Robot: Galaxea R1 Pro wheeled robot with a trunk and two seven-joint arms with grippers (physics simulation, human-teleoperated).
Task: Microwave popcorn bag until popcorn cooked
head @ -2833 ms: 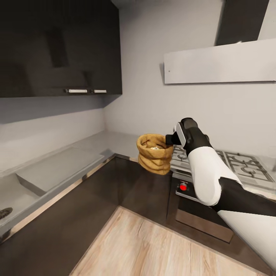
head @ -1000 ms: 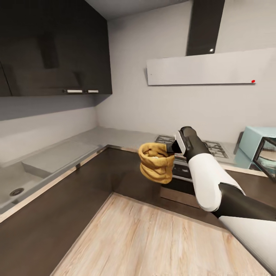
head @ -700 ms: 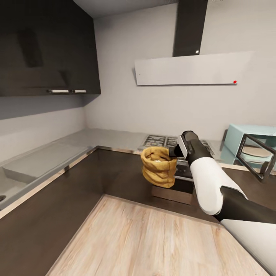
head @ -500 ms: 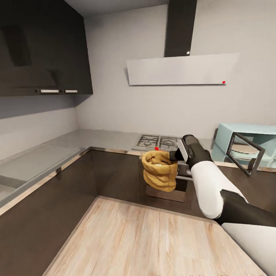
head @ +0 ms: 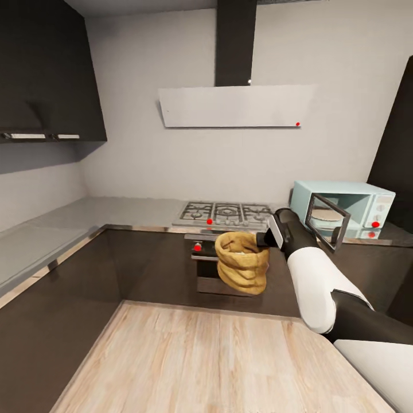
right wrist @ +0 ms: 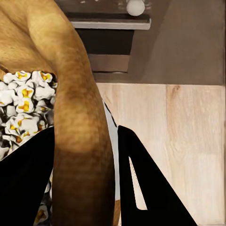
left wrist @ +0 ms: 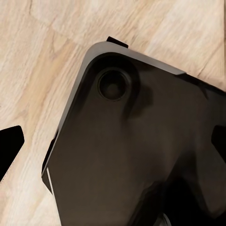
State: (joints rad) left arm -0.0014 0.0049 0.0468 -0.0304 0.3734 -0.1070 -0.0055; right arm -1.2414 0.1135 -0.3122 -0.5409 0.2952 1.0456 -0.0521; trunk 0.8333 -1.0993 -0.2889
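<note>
The popcorn bag (head: pixel 242 263), a tan crumpled sack with a rolled rim, hangs in the air in front of the oven. My right gripper (head: pixel 265 238) is shut on its rim. In the right wrist view, the bag's wall (right wrist: pixel 77 122) sits between the two black fingers (right wrist: pixel 146 183), and white popcorn (right wrist: pixel 23 106) shows inside. The mint-blue microwave (head: pixel 367 201) stands on the worktop at the right, its dark-framed door (head: pixel 326 221) swung open. The grey countertop (head: pixel 63 221) runs along the left and back. My left gripper (left wrist: pixel 113 143) hangs open over the robot's dark base.
A gas hob (head: pixel 226 212) lies between the countertop and the microwave, with a dark built-in oven (head: pixel 207 267) below and a white hood (head: pixel 235 106) above. Dark cabinet fronts (head: pixel 51 310) line the left. Wooden floor (head: pixel 201 355) spreads in front.
The whole view has swung to the right, bringing the hob to the middle and the open microwave fully into sight. The bag stays held in my right gripper.
</note>
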